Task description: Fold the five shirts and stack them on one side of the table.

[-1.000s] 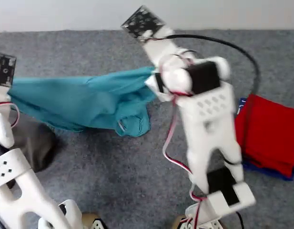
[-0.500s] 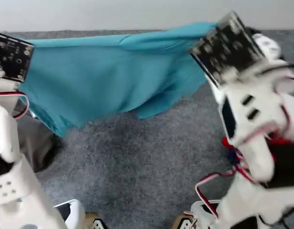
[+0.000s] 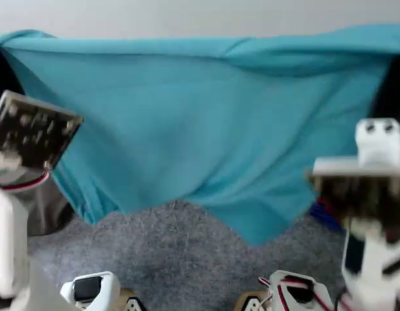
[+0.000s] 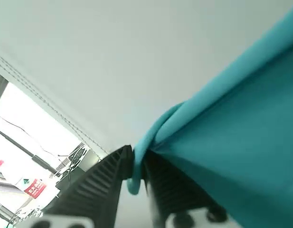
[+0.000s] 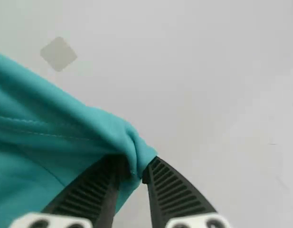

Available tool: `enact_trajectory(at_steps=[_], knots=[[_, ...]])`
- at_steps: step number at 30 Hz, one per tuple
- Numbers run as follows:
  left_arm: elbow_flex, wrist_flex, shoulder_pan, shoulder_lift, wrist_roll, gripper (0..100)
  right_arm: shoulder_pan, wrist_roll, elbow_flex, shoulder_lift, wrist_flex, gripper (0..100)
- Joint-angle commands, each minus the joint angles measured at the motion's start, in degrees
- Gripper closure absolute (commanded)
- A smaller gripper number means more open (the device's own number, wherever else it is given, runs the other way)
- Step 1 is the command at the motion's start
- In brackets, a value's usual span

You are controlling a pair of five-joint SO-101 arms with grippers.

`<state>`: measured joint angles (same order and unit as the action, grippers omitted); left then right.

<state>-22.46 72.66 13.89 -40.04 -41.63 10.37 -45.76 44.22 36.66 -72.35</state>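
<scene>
The left gripper [image 4: 135, 159] is pinching a bunched edge of the teal shirt [image 3: 206, 129] tight between its ribbed jaws, and the right gripper [image 5: 136, 172] is clamping another bunched corner likewise. The shirt is hanging spread wide between the two, raised over the grey table [image 3: 174, 259].

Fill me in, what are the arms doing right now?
Both arms hold one teal shirt spread wide between them over the grey table. The left gripper has its jaws shut on a bunched bit of the shirt's edge at one end, the right gripper likewise at the other. The shirt is not yet folded.
</scene>
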Motion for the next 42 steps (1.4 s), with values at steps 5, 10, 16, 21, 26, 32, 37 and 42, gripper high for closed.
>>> enact_trajectory(at_steps=[5,10,16,21,26,32,37,42], knots=[[5.9,12.4,-0.6,0.5,-20.5,99,2.6,-2.5,-0.3,-1.5,9.4,98.8],[-0.3,-11.4,-3.6,0.7,-17.7,99,2.5,-2.5,-0.3,-2.4,10.2,98.8],[3.4,6.6,-10.3,0.2,-24.3,99,2.5,-2.5,-0.3,-2.6,7.9,98.8],[1.6,2.2,-10.1,0.4,-10.9,99,2.6,-2.5,-0.3,-2.9,7.8,98.8],[1.6,16.2,-10.5,0.7,-16.1,99,2.7,-2.5,-0.3,-2.9,7.8,98.8],[2.3,27.9,-7.2,0.4,-16.4,99,0.3,-2.5,-3.1,-2.9,-0.8,98.8],[8.0,27.7,3.6,0.2,-16.3,88,-2.9,-2.6,-8.4,-2.9,-3.9,98.8],[8.9,27.7,13.6,0.2,-16.2,79,-9.0,-2.5,-11.5,-2.9,-3.4,98.8]])
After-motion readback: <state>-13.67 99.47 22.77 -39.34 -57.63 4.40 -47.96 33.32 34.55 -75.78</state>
